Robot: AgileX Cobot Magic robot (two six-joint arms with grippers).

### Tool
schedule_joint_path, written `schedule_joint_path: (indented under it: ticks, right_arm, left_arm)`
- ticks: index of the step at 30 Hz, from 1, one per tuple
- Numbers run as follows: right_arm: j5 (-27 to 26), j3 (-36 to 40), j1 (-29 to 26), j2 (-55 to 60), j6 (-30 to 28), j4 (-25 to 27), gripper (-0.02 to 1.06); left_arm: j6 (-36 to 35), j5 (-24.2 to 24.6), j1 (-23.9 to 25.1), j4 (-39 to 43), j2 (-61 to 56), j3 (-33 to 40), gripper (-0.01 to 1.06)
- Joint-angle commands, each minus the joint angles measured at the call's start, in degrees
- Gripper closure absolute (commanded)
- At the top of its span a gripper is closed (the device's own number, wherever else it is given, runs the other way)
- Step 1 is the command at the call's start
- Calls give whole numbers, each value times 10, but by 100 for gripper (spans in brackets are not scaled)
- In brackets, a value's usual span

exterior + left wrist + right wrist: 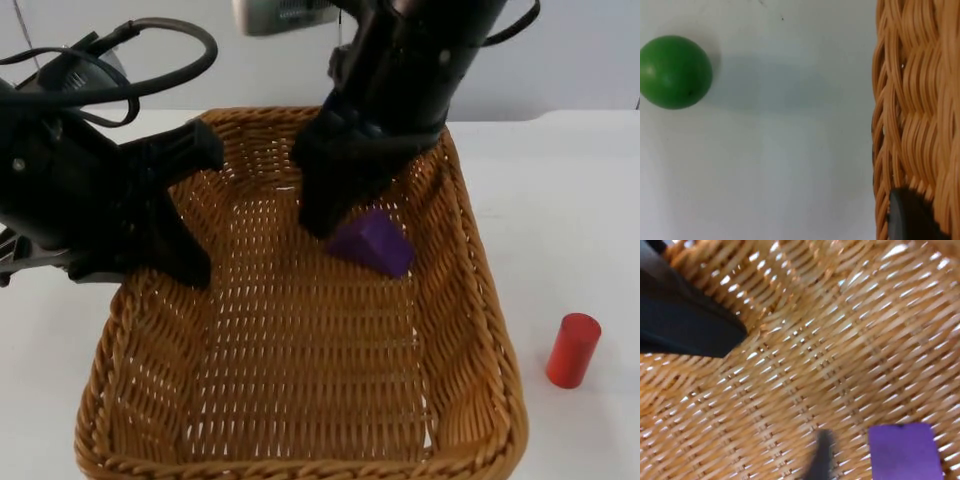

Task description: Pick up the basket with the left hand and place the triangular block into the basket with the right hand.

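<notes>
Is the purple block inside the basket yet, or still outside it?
Inside. The purple block sits over the woven floor of the basket, within its rim, below the right gripper. Whether it is released: cannot tell.

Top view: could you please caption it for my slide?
Left hand grips the wicker basket rim; right hand hangs over the purple block inside.

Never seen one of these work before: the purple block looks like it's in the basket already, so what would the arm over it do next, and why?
Probably lift the right gripper straight up out of the basket. The purple triangular block already lies on the woven floor, while the left gripper holds the rim.
</notes>
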Motion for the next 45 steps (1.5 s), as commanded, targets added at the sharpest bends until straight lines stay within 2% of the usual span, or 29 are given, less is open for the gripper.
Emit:
schedule_joint_path:
  ticks: [1,4,6,11,17,20,26,31,36,45]
  right_arm:
    - [-16,0,3,-30,-10,2,19]
    - [-44,0,2,-82,-10,-19,9]
    - [-50,0,2,-101,-6,-31,9]
    - [-69,0,2,-227,55,-117,9]
    - [-73,10,2,-316,82,-125,9]
    - [-93,50,2,-372,101,-125,9]
    - [-116,122,2,-432,101,-125,9]
    - [-119,148,2,-466,122,-125,9]
    - [-115,148,2,-489,149,-125,9]
    - [-114,148,2,-533,163,-125,9]
  left_arm:
    - [-1,0,1,-10,-3,0,105]
    - [-1,0,1,-10,-3,0,105]
    - [-1,0,1,-10,-3,0,105]
    - [-1,-14,1,-11,-3,0,105]
    - [-1,-17,1,-6,-3,0,105]
    - [1,-27,1,-6,-2,0,105]
    - [8,-22,0,-8,28,-30,105]
    - [26,-19,0,-8,108,-107,105]
    - [40,-49,0,-7,216,-196,105]
    - [70,-46,-1,-7,371,-335,105]
